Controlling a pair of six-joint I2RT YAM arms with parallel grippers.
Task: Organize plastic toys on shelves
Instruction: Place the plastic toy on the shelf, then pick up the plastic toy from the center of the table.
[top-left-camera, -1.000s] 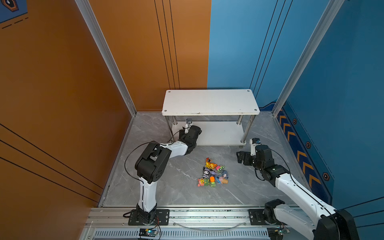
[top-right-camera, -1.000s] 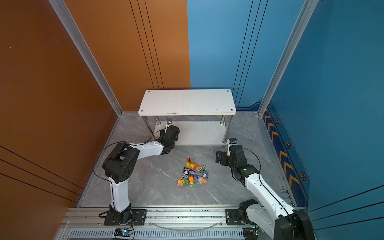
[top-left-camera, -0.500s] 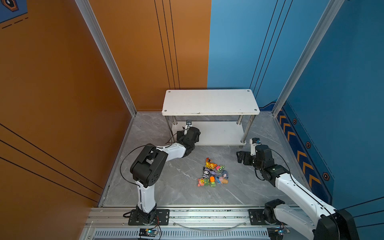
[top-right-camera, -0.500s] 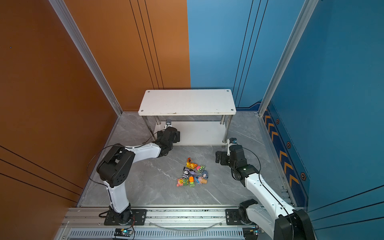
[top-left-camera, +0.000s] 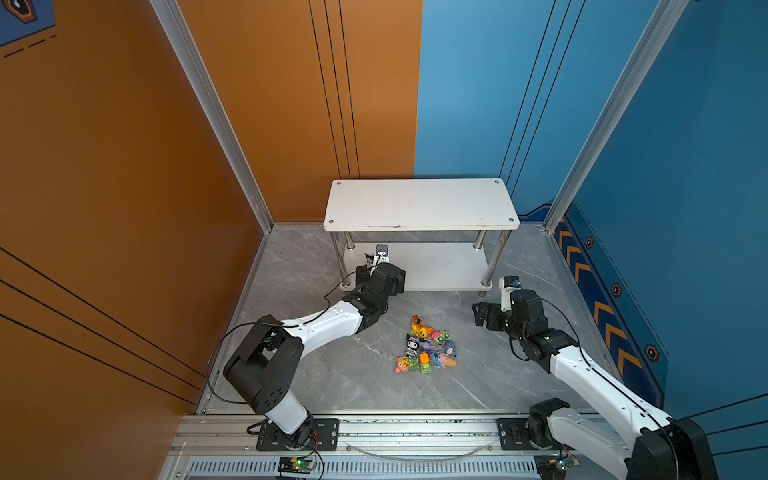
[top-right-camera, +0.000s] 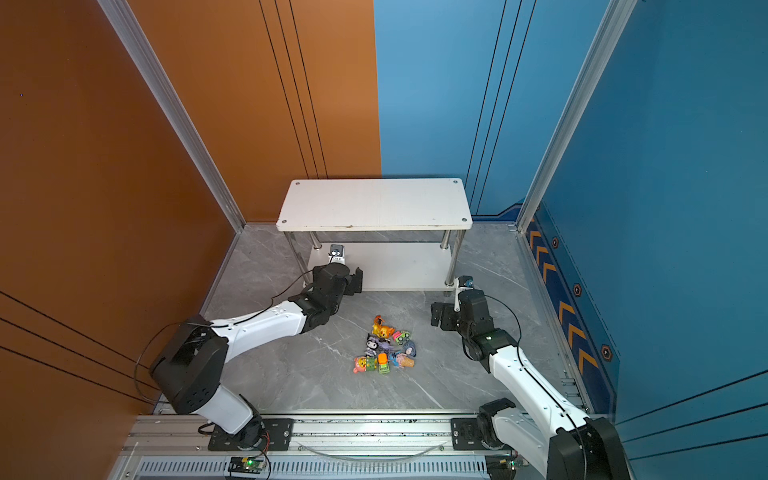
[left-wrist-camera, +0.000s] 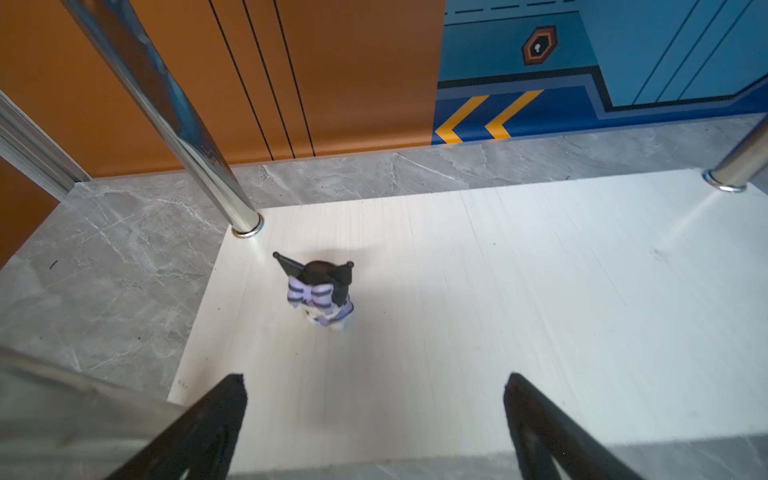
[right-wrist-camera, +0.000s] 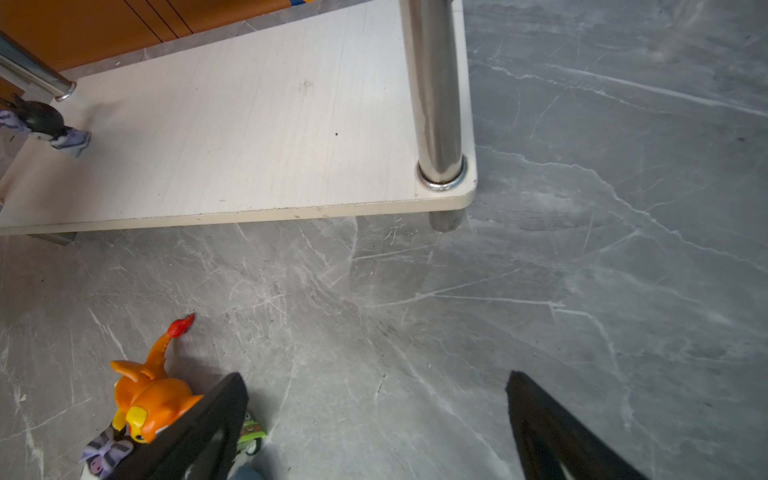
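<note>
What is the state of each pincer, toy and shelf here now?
left pincer: open, empty
right pincer: open, empty
black-purple horned figurine: upright on the lower shelf, standing free
orange dragon: lying on the floor, in the toy pile
toy pile: heaped on the floor, not shelved
upper shelf: bare

The shelves (top-left-camera: 419, 203) are finished in white with chrome legs. The horned figurine (left-wrist-camera: 320, 291) is coloured black, with a lilac bow striped in dark purple. The orange dragon (right-wrist-camera: 149, 395) is tipped with a red tail. The floor (right-wrist-camera: 582, 291) is veined in white on grey.
</note>
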